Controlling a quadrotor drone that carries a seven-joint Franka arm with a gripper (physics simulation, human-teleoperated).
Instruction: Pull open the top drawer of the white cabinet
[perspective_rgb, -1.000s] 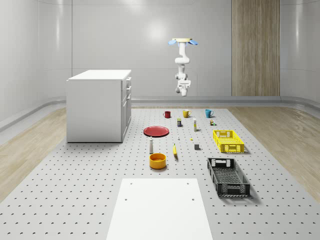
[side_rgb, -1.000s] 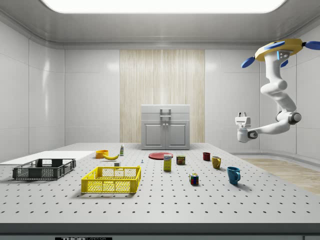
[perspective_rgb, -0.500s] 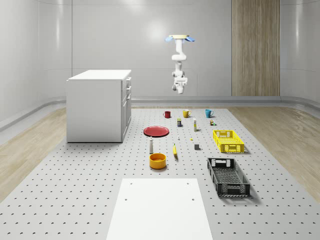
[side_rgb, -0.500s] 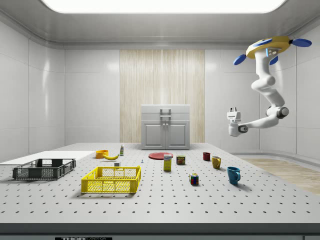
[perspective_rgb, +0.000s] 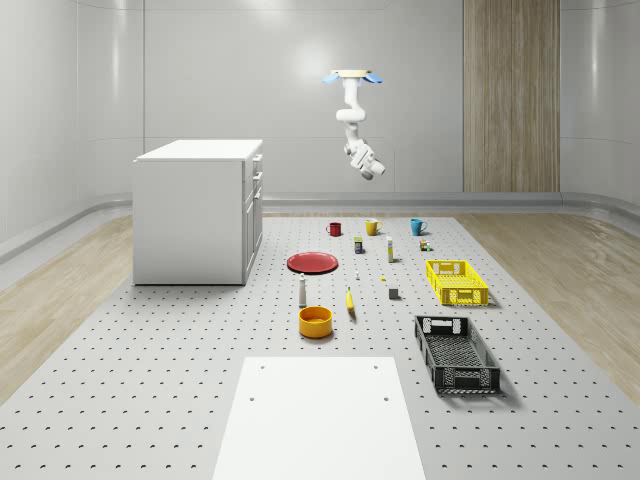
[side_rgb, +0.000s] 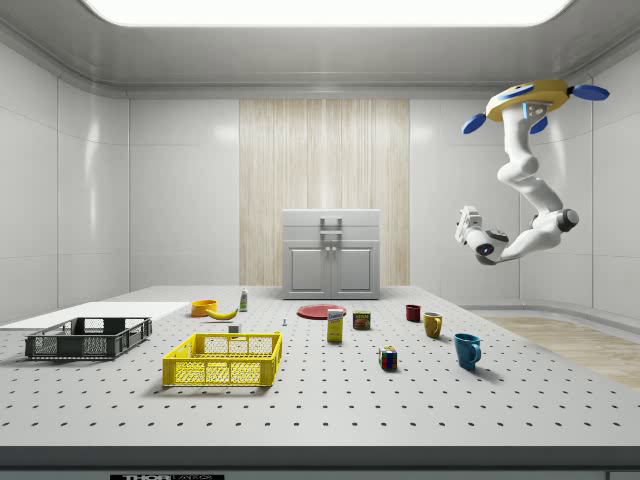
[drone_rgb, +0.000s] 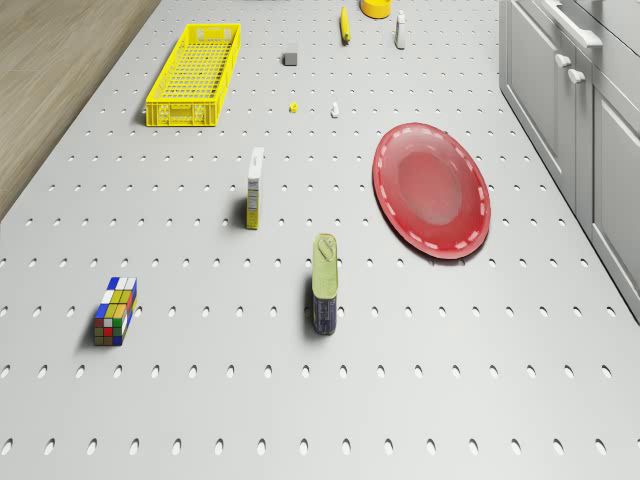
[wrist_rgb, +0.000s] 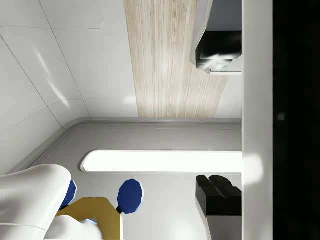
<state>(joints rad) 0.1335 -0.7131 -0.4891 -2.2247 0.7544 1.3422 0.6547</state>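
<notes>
High over the grey pegboard table's (perspective_rgb: 150, 400) far end, yellow-bodied drone (side_rgb: 530, 98) hovers, white arm (side_rgb: 528, 190) bent, pincer (side_rgb: 466, 222) tilted upward, its gap impossible to tell, well apart from white cabinet (perspective_rgb: 200, 210).

The grey perforated table (perspective_rgb: 150, 380) carries the white cabinet (perspective_rgb: 195, 210) at ten o'clock in the whole-scene view. A red plate (perspective_rgb: 313, 262) lies near centre, three mugs (perspective_rgb: 372, 227) stand at twelve, a yellow crate (perspective_rgb: 456, 282) at three, a black crate (perspective_rgb: 456, 353) at four, a white sheet (perspective_rgb: 320, 420) at six.
</notes>
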